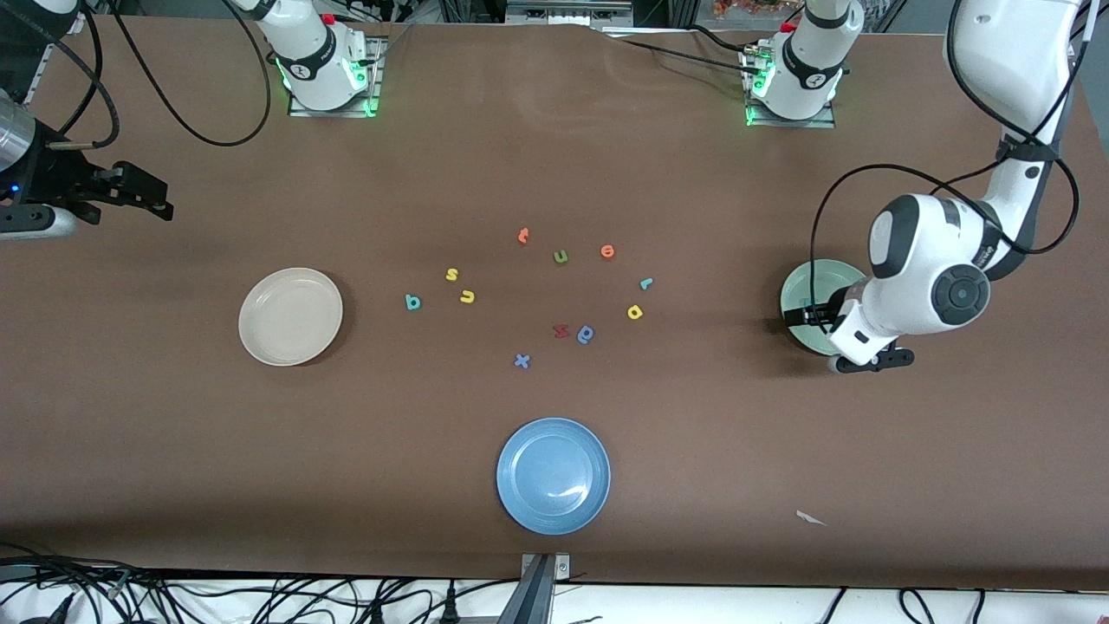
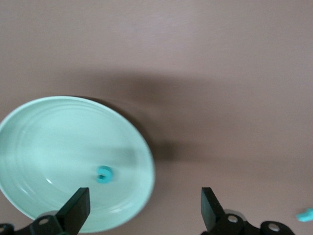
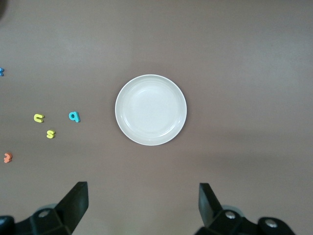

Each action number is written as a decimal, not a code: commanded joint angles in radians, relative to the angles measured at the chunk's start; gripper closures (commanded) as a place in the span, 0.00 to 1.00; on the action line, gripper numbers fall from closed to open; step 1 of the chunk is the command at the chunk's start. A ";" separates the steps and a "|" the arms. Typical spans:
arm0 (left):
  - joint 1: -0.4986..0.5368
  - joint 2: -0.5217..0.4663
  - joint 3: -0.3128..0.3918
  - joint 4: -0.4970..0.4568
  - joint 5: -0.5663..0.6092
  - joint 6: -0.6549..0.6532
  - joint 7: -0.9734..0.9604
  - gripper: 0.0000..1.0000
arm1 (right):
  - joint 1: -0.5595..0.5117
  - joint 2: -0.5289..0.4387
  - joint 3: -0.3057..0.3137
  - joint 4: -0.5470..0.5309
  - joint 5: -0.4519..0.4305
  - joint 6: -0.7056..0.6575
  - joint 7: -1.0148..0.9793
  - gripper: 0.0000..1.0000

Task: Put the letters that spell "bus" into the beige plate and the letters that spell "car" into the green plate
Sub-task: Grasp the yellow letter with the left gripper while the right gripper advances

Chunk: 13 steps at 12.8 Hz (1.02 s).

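The green plate point(image 1: 813, 286) point(image 2: 58, 147) lies toward the left arm's end of the table, and a teal "c" point(image 2: 103, 174) rests loose in it. My left gripper point(image 1: 807, 317) point(image 2: 143, 210) hangs over the plate's rim, open and holding nothing. The beige plate point(image 1: 290, 316) point(image 3: 150, 109) holds nothing. Beside it lie the teal "b" point(image 1: 413, 302) point(image 3: 74, 116), yellow "s" point(image 1: 451, 274) point(image 3: 50, 133) and yellow "u" point(image 1: 467, 297) point(image 3: 38, 117). The teal "r" point(image 1: 645, 283) and yellow "a" point(image 1: 635, 312) lie mid-table. My right gripper point(image 1: 143, 192) point(image 3: 142, 208) waits open, high at the right arm's end.
A blue plate point(image 1: 553, 475) sits nearest the front camera. Other letters lie mid-table: orange "t" point(image 1: 523, 235), green "u" point(image 1: 560, 256), orange "o" point(image 1: 607, 251), a red letter point(image 1: 560, 330), blue "a" point(image 1: 586, 334) and blue "x" point(image 1: 522, 360).
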 commanded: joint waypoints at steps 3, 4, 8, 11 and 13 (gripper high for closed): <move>-0.075 0.045 -0.086 0.103 0.009 -0.006 -0.291 0.00 | 0.043 0.019 -0.002 0.025 0.015 0.031 0.008 0.00; -0.113 0.079 -0.086 0.153 0.012 -0.006 -0.363 0.00 | 0.047 0.039 -0.002 0.050 0.017 0.025 0.006 0.00; -0.227 0.210 -0.086 0.240 0.019 0.105 -0.619 0.00 | 0.050 0.052 -0.002 0.061 0.020 0.032 -0.004 0.00; -0.281 0.289 -0.081 0.239 0.022 0.228 -0.770 0.00 | 0.079 0.061 -0.002 0.062 0.020 0.034 0.011 0.00; -0.305 0.303 -0.078 0.233 0.022 0.228 -0.840 0.00 | 0.080 0.073 -0.002 0.062 0.020 0.035 0.008 0.00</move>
